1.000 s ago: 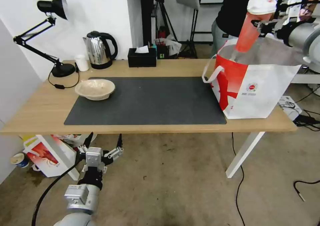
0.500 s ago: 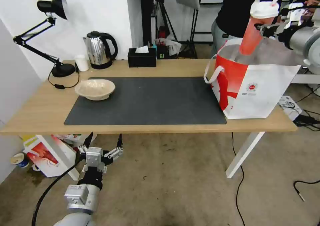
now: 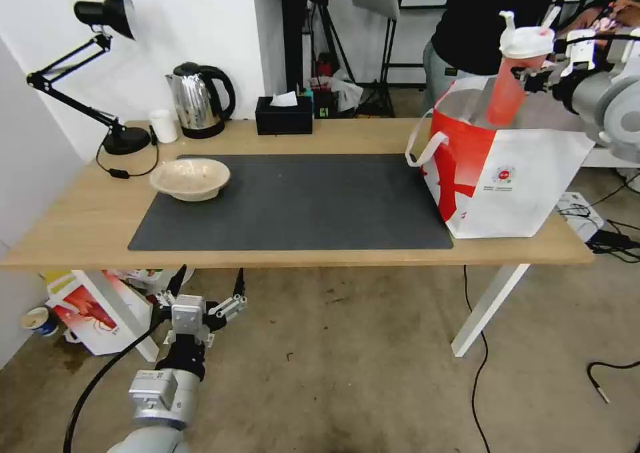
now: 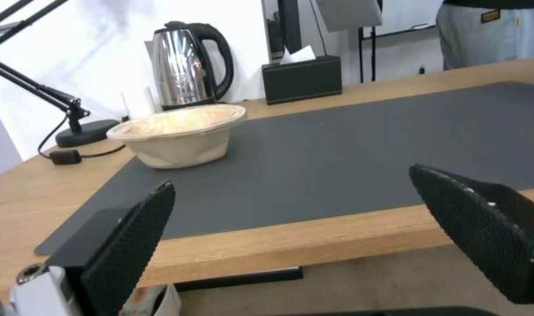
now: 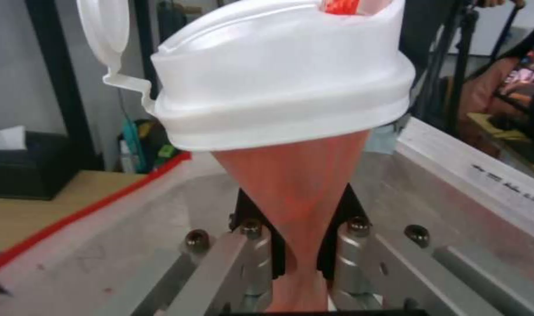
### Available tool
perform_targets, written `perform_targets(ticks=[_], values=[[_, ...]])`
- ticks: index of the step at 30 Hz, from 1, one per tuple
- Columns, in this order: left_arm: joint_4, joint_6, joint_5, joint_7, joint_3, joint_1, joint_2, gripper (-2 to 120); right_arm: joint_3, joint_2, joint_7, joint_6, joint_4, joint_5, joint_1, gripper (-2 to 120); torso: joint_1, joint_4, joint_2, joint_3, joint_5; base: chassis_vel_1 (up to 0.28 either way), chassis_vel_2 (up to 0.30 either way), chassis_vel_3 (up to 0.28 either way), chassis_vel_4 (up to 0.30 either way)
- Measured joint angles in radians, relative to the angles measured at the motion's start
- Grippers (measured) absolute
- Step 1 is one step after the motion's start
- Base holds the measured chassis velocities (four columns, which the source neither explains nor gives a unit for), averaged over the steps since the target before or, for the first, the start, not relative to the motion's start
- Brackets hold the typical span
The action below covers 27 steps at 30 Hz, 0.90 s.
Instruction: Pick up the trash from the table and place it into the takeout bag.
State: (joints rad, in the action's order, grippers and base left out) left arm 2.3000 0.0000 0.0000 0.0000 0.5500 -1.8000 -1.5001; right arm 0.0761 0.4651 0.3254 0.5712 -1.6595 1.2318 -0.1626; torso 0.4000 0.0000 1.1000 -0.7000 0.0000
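Progress is partial: right gripper point(image 3: 533, 73) pinches the red cup point(image 3: 510, 89) over the takeout bag point(image 3: 507, 173), while the beige bowl point(image 3: 191, 178) waits on the table point(image 3: 80, 226) and the left gripper point(image 3: 203, 286) is held spread in front of its edge.

Bright, even indoor light falls on the worktop point(image 3: 87, 219), leaving only soft shadows beneath it. The white wall point(image 3: 200, 19) looks washed out, and the kettle point(image 4: 188, 66) carries bright reflections. In the right wrist view, the cup lid point(image 5: 278, 74) looms soft and slightly blurred.

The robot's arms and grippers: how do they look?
Both arms are silver-grey metal cylinders. The left gripper has a pale grey body, black textured fingers and a black cable beside the arm. The right gripper has black parts; its silver base carries round bolts.
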Motion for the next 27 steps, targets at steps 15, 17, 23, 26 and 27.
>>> perform_targets(ticks=[15, 17, 23, 26, 27], values=[[0.000, 0.000, 0.000, 0.000, 0.000, 0.000, 0.000, 100, 0.005, -0.006, 0.025, 0.020, 0.010, -0.111, -0.014, 13, 0.000, 0.0000, 0.000, 0.000, 0.0000, 0.000, 0.000, 0.000, 0.000], [0.000, 0.000, 0.000, 0.000, 0.000, 0.000, 0.000, 100, 0.006, -0.010, 0.033, 0.028, -0.001, -0.124, -0.017, 19, 0.000, -0.0001, 0.000, 0.000, 0.0000, 0.000, 0.000, 0.000, 0.000], [0.000, 0.000, 0.000, 0.000, 0.000, 0.000, 0.000, 100, 0.006, -0.018, 0.053, 0.048, -0.030, -0.160, -0.023, 43, 0.000, 0.0000, 0.000, 0.000, 0.0000, 0.000, 0.000, 0.000, 0.000], [0.000, 0.000, 0.000, 0.000, 0.000, 0.000, 0.000, 100, 0.006, -0.019, 0.059, 0.050, -0.033, -0.173, -0.024, 51, 0.000, 0.0000, 0.000, 0.000, 0.0000, 0.000, 0.000, 0.000, 0.000], [0.000, 0.000, 0.000, 0.000, 0.000, 0.000, 0.000, 100, 0.007, -0.020, 0.060, 0.052, -0.033, -0.177, -0.024, 57, 0.000, 0.0000, 0.000, 0.000, 0.0000, 0.000, 0.000, 0.000, 0.000]])
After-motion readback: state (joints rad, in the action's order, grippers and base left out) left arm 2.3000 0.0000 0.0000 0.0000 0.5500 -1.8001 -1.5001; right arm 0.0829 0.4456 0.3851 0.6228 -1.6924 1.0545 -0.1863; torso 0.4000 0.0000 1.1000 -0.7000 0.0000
